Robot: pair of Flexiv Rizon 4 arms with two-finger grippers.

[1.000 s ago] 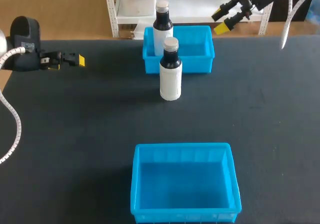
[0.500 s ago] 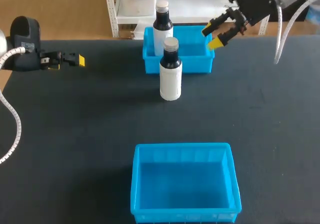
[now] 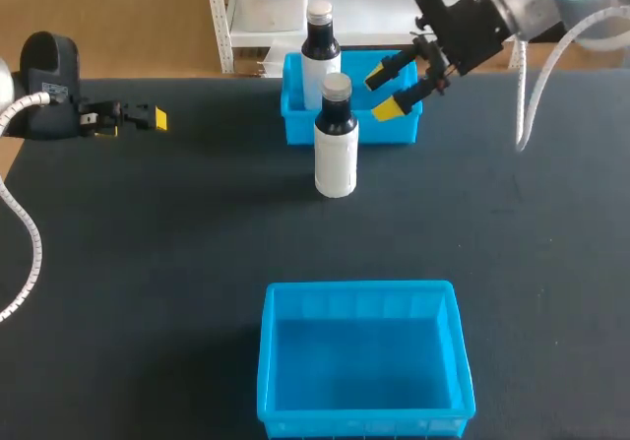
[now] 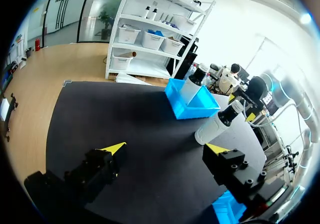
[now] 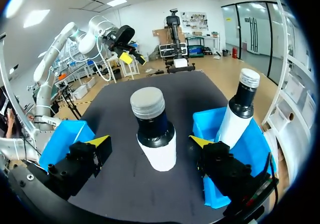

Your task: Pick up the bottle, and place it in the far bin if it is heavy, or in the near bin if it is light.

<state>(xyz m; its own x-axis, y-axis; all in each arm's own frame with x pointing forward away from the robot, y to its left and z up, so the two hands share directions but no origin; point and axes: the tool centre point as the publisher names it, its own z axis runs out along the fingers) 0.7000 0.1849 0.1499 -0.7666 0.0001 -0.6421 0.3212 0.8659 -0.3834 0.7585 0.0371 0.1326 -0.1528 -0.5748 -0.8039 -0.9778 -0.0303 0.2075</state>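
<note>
Right jaws spread, cylindrical grey-capped bottle, rectangular blue plastic far bin

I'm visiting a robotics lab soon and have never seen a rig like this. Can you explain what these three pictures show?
This is a robot with two arms at a dark table. The square picture looks down from above and behind it; each round picture comes from a camera on one arm's wrist, looking along its two yellow-tipped fingers. The left gripper is open at the table's left side. The right gripper is open close to a bottle standing on the table, not touching it. Behind it stands the far bin with a second bottle inside; the near bin is empty. Nothing is held.
</note>
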